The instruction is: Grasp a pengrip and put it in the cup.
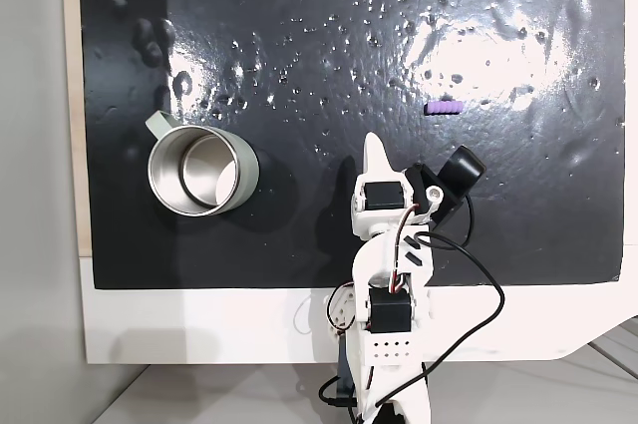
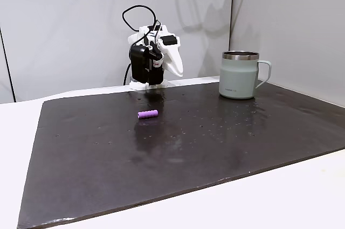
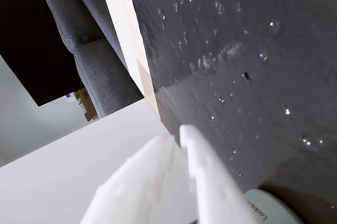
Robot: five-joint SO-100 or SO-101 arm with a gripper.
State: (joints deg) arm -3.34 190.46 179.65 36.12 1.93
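Two gripper (image 3: pixel 176 137) fingers pressed together, holding nothing, above black mat (image 1: pixel 299 65); pengrip (image 1: pixel 443 106) well apart from cup (image 1: pixel 202 171)

White plastic arm (image 1: pixel 384 274) — black servos, looping black cables, one thin red wire

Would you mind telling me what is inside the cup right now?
In a fixed view from above, the cup shows only bare shiny steel; part of its floor is hidden by the near wall. The pengrip lies outside on the mat.
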